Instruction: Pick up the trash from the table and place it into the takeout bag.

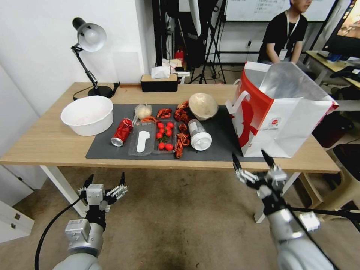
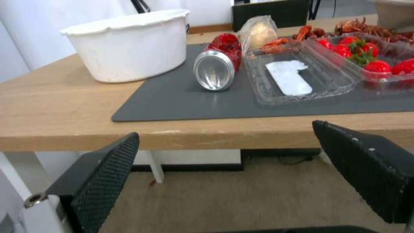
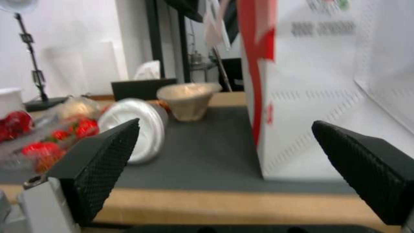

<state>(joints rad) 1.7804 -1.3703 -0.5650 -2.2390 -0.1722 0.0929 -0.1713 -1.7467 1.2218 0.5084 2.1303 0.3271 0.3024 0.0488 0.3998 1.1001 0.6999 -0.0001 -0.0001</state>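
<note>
Both pincers hang in front of the long light-wood surface (image 1: 45, 142), slightly above its height, fingers spread wide and holding nothing. The right pincer (image 1: 253, 163) sits just before the near edge, with the large white paper takeout bag with red side panels (image 1: 285, 112) straight ahead and slightly to its right. The greyish white-lidded drink cup (image 1: 198, 135) lies on its side on the dark grey mat (image 1: 221, 142), ahead and to the left of this pincer, its lid toward the robot and its long axis running roughly front to back. This arm looks the nearer for the cup and for the beige round bowl (image 1: 203, 105), sitting upright behind it.

The left pincer (image 1: 105, 182) is lower and farther back. The red soda can (image 2: 218, 64) lies on its side ahead of it, silver end facing it, beside the large white plastic bowl (image 2: 129, 45) and next to the clear plastic tray holding a flat white piece. The small clear bag with a beige lump (image 1: 143, 111) sits behind the can.
</note>
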